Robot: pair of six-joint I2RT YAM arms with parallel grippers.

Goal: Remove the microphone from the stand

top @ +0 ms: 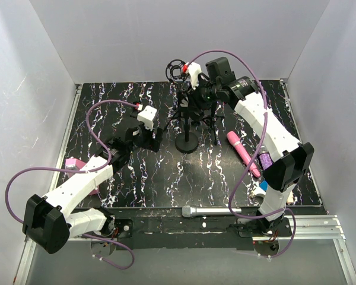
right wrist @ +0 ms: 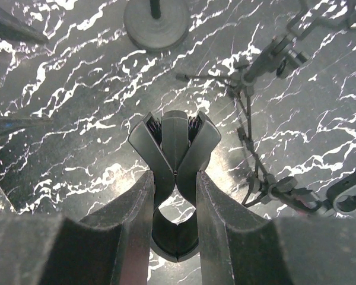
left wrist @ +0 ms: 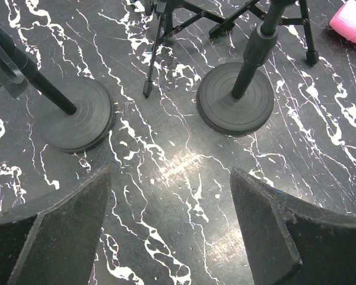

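- Black ribbed plastic fills the middle of my right wrist view: a spring clip (right wrist: 143,139) at the head of a stand (top: 186,122). Its two halves are spread around a slim dark piece that I take to be the clip's own middle part.
- My right claw (right wrist: 175,178) is narrow, with both fingers (right wrist: 136,208) pressed against the clip's lower waist. It is clamped on the clip and is not touching the microphone.
- From that claw, the clip's upper end lies straight ahead and just past the fingertips, toward the top of the frame. I cannot tell the microphone's length.
- In the overhead view this grip sits upper centre, high above the round base (top: 187,144). My right arm is plainly the nearer one.
- My left claw (left wrist: 172,178) is spread wide and holds nothing. It hangs well above the tabletop, well apart from the clip, facing two round bases.
- I expect the coming move to be letting go of the empty clip.
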